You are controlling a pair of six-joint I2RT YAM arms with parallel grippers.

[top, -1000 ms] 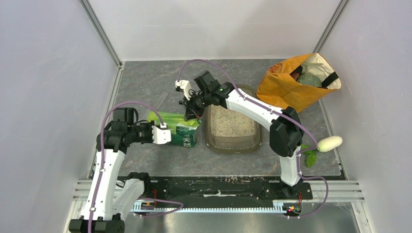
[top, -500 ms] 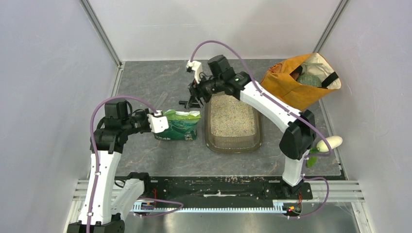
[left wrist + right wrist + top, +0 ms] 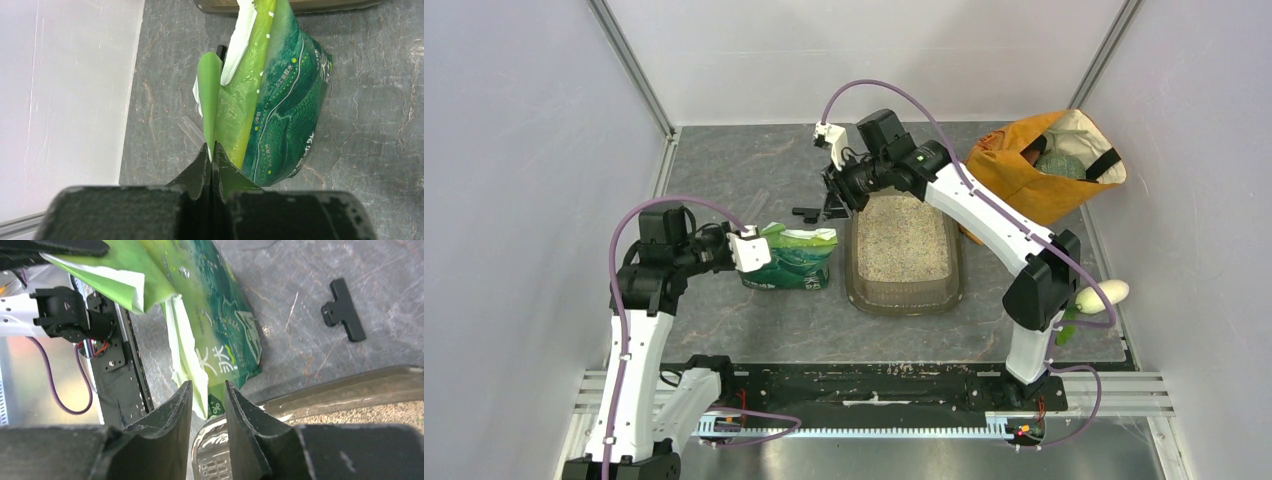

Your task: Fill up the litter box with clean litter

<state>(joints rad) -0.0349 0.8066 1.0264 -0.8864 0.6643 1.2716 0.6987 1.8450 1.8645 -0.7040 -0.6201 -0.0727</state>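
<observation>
Your left gripper (image 3: pixel 210 148) pinches just the thin flap of the green pouch (image 3: pixel 282 110); a slip could spill beside the litter box (image 3: pixel 856 285). Your right gripper (image 3: pixel 206 386), narrowly parted and empty, could snag it.

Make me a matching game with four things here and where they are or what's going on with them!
Things:
1. green pouch
2. litter box
3. orange cloth bag
4. black clip

Places or states:
A. lying loose, beyond the pouch
B. pinched by the left fingers
C. in the far right corner
D. holds the clean litter

Pairs: 1-B, 2-D, 3-C, 4-A
</observation>
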